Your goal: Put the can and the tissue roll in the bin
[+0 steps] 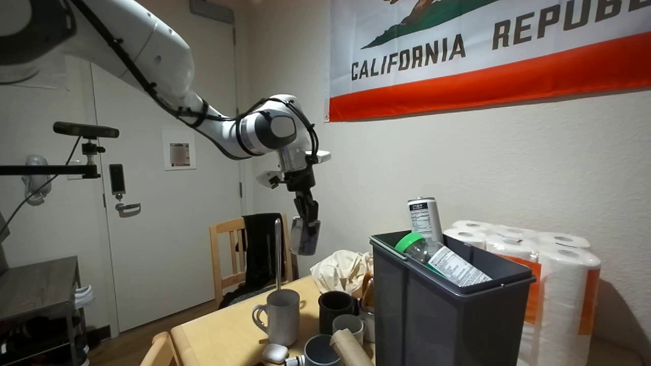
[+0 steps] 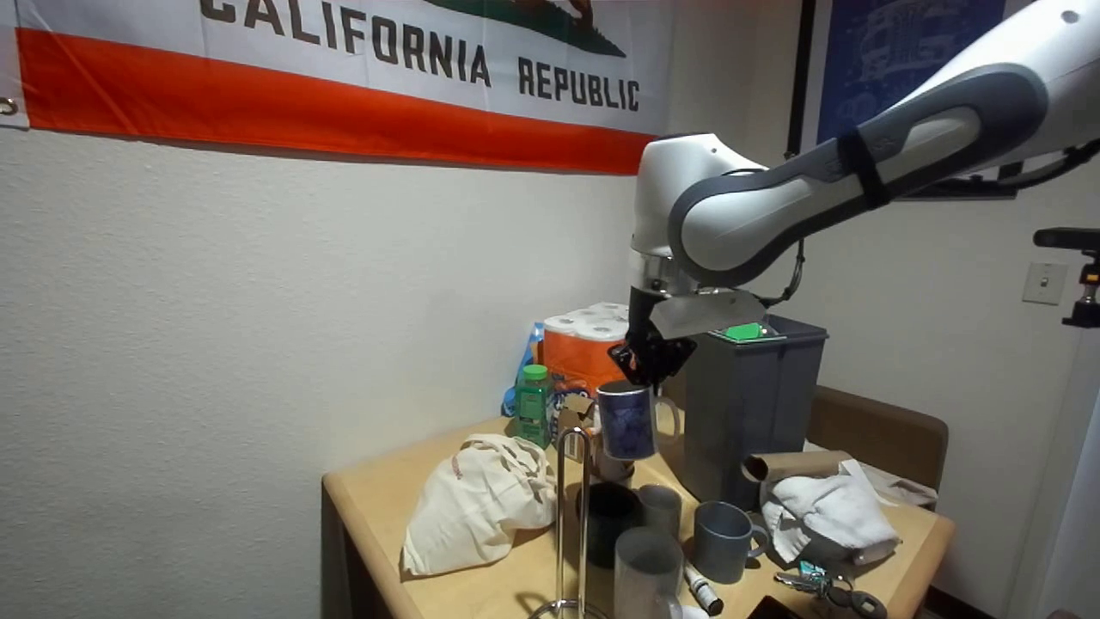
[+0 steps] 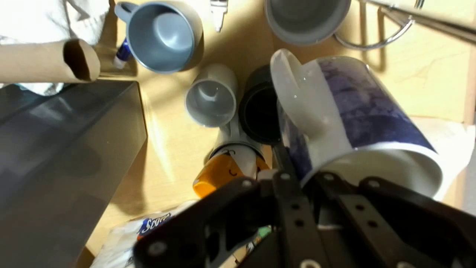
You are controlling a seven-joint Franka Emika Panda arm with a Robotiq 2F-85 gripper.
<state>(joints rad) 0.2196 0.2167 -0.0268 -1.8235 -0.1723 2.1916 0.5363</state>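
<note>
California flag (image 2: 344, 86) on wall (image 2: 215, 301) | cream bag (image 2: 481, 507) on table (image 2: 391, 486) | dark cloth (image 1: 260, 254) over chair (image 1: 215, 259)

The bin (image 1: 447, 320) is dark grey, and the can (image 1: 425, 219) is silvery with a white label and dark print. The cardboard tube (image 2: 797, 465) is just brown. Fanciest is the blue-purple mug (image 3: 368, 102), all mottled, with a white handle. The gripper (image 1: 308, 221) is black, the arm (image 1: 168, 58) white with grey bits. Clear bottle (image 1: 441, 260), bright green lid (image 1: 409, 241). Cream cloth bag (image 2: 481, 507), pale yellowish wood table (image 2: 375, 490), white paper rolls (image 1: 562, 300) with orange wrapping. Flag (image 2: 344, 94) is white with dark brown letters and a red-orange stripe.
</note>
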